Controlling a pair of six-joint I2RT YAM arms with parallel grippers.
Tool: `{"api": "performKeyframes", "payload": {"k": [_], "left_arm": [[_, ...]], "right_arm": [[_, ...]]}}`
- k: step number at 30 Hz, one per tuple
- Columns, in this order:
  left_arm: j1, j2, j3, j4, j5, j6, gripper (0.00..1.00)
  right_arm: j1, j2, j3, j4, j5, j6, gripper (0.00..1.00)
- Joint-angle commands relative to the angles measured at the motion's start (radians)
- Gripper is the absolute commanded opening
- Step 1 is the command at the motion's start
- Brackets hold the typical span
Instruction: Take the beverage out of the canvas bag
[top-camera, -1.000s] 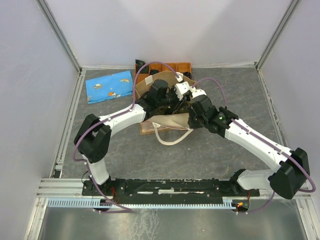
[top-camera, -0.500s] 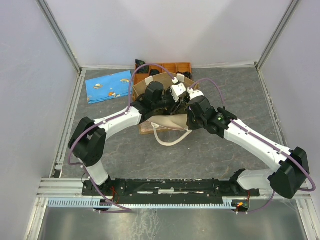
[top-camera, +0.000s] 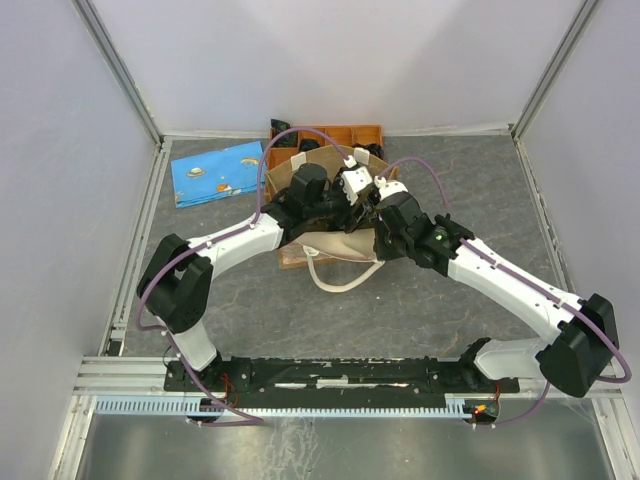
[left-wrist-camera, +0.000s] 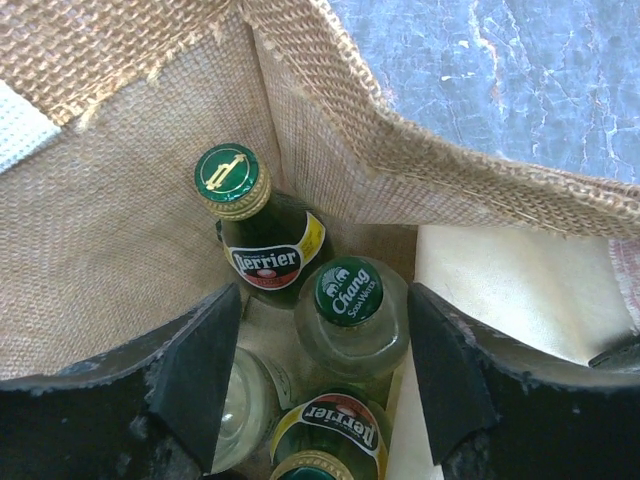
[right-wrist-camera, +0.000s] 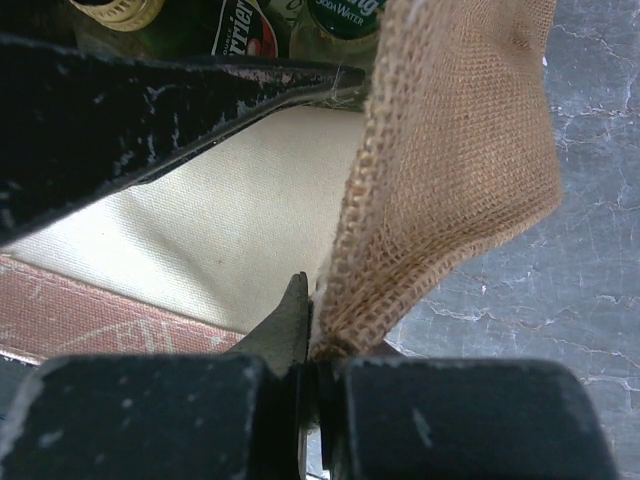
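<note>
Whereas a second ago its jaws were nearly together, the left gripper (left-wrist-camera: 325, 300) now hangs in the mouth of the canvas bag (left-wrist-camera: 120, 230) with them spread wide. A clear soda-water bottle (left-wrist-camera: 352, 325) stands upright between its fingers, and a green Perrier bottle (left-wrist-camera: 262, 245) is just beyond their tips. The right gripper (right-wrist-camera: 312, 335) stays clamped on the bag's woven rim, with that wall rising just beside it.

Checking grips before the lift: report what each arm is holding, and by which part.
Right fingers pinch the canvas bag by its woven edge. Left fingers hang open over the bottles inside, holding nothing.
</note>
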Motion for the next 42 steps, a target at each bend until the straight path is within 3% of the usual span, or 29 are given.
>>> {"api": "performKeyframes", "payload": {"k": [1,14,20,36,39,42], "left_arm": [[-0.047,-0.074,-0.014,0.017,0.026,0.05,0.77],[-0.048,-0.235,-0.114,-0.019,-0.143,0.05,0.79],[-0.048,-0.235,-0.164,-0.027,-0.2,0.033,0.78],[-0.033,-0.174,-0.227,0.137,-0.298,-0.035,0.78],[-0.03,-0.166,-0.221,0.135,-0.291,-0.044,0.72],[-0.029,-0.164,-0.223,0.134,-0.287,-0.051,0.47]], "right_arm": [[-0.002,0.009,0.053,0.048,-0.016,-0.009,0.0],[-0.003,0.021,0.052,0.07,-0.024,-0.008,0.0],[-0.003,0.012,0.048,0.067,-0.03,-0.012,0.0],[-0.003,-0.01,0.031,0.054,-0.025,-0.019,0.0],[-0.002,-0.009,0.031,0.051,-0.023,-0.019,0.0],[-0.003,-0.01,0.033,0.049,-0.02,-0.019,0.0]]}}
